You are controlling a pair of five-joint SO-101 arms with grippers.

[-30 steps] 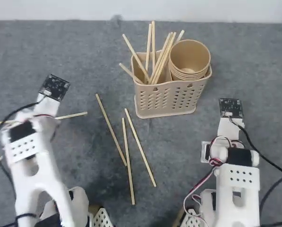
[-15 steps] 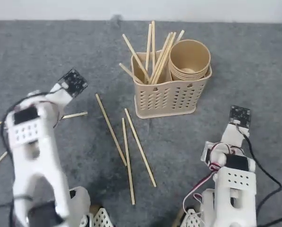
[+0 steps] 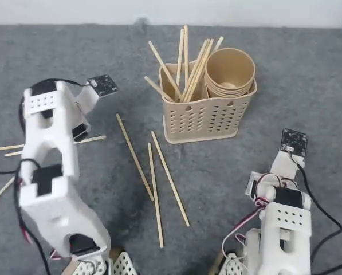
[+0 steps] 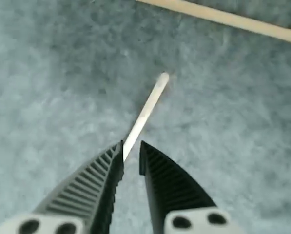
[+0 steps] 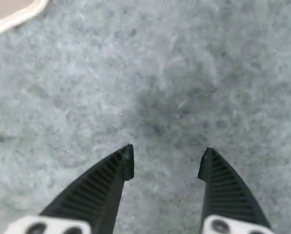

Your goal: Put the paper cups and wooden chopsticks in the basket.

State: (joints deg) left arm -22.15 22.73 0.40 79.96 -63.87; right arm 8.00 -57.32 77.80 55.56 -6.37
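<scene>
A chopstick (image 4: pixel 147 107) lies below the narrow gap of the left gripper (image 4: pixel 131 145), passing under one finger. The right gripper (image 5: pixel 168 156), at 5 o'clock from the basket (image 3: pixel 202 117), stands wide.

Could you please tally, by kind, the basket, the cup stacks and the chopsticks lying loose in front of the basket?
basket: 1
stack of paper cups: 1
loose chopsticks in front of the basket: 3
Total: 5
</scene>
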